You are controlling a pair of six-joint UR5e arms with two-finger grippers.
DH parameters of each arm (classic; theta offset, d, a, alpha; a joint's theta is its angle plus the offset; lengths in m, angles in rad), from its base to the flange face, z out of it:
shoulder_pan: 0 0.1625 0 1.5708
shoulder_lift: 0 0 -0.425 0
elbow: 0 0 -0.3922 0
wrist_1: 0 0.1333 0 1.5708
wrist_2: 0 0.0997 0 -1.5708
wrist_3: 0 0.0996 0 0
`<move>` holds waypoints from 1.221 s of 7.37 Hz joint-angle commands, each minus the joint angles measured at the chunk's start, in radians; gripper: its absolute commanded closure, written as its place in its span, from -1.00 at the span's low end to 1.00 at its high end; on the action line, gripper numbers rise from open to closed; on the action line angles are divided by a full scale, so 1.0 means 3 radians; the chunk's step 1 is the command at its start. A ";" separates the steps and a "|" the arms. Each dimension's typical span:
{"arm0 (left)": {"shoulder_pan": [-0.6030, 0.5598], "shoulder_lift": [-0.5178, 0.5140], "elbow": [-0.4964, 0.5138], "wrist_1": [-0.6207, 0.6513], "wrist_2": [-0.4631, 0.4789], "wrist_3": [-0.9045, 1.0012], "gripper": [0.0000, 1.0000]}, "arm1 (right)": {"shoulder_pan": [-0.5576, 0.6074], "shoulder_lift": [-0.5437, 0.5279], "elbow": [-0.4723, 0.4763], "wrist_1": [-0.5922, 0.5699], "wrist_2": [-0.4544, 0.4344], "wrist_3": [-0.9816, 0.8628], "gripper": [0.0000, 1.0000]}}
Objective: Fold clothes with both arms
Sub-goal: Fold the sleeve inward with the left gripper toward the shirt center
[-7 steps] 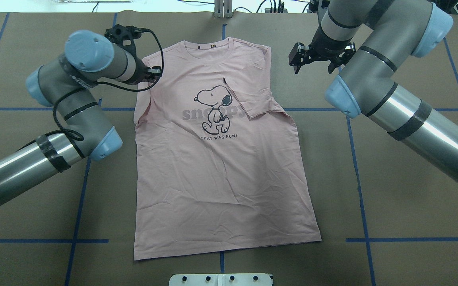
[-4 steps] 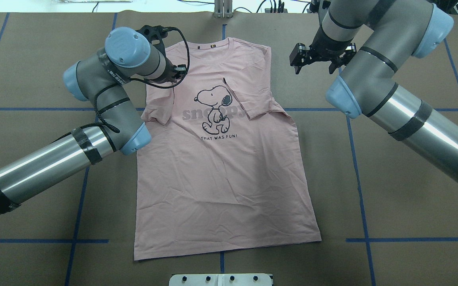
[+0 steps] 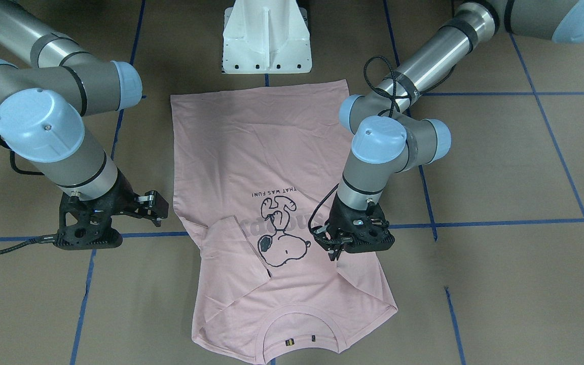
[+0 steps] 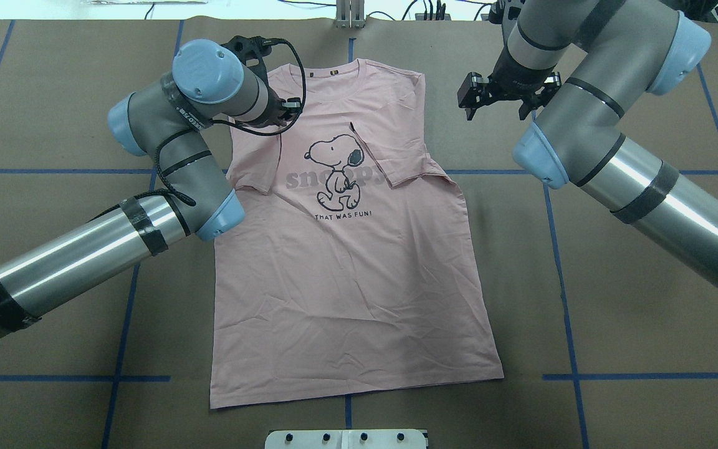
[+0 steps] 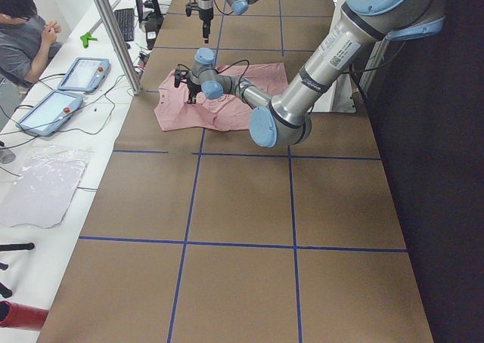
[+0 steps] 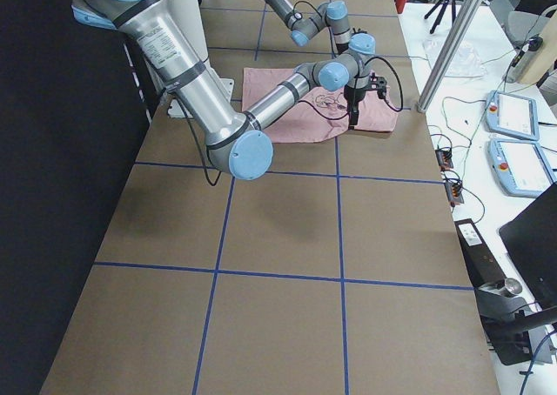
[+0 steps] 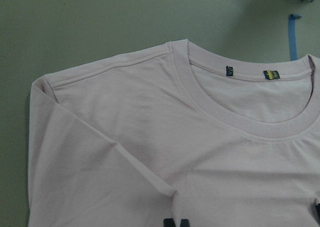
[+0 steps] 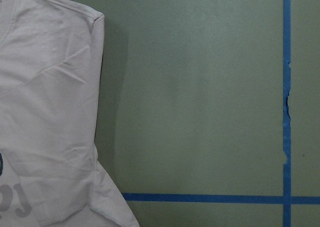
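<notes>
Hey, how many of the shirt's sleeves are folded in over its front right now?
2. The right-side sleeve lies across the chest of the T-shirt, reaching the dog print; the left-side sleeve is folded in too.

- Pink T-shirt [image 4: 346, 268] lies flat on the tabletop [image 4: 583, 280], both sleeves folded inward.
- Left tool [image 4: 285, 107] is over its left shoulder.
- Right tool [image 4: 501, 105] hangs beside it, apart.

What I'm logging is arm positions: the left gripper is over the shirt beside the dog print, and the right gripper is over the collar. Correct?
Not quite. The left gripper is over the T-shirt beside the print, but the right gripper is off the fabric, over bare table paper beside the shoulder. The overhead view shows it.
</notes>
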 commanded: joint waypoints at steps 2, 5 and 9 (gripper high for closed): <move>0.0073 -0.0008 -0.0012 -0.0196 -0.0004 -0.0040 -1.00 | -0.0022 -0.0014 -0.0004 -0.0001 0.0001 0.0040 -1.00; 0.0140 0.0144 -0.0628 0.0198 -0.0334 -0.0251 -1.00 | -0.0093 -0.0293 0.0260 0.0181 0.0109 0.0278 -1.00; 0.0476 0.1104 -0.2356 0.1340 -0.0270 -0.0251 -1.00 | -0.0981 -0.1781 0.1584 0.1165 -0.0651 0.1693 -1.00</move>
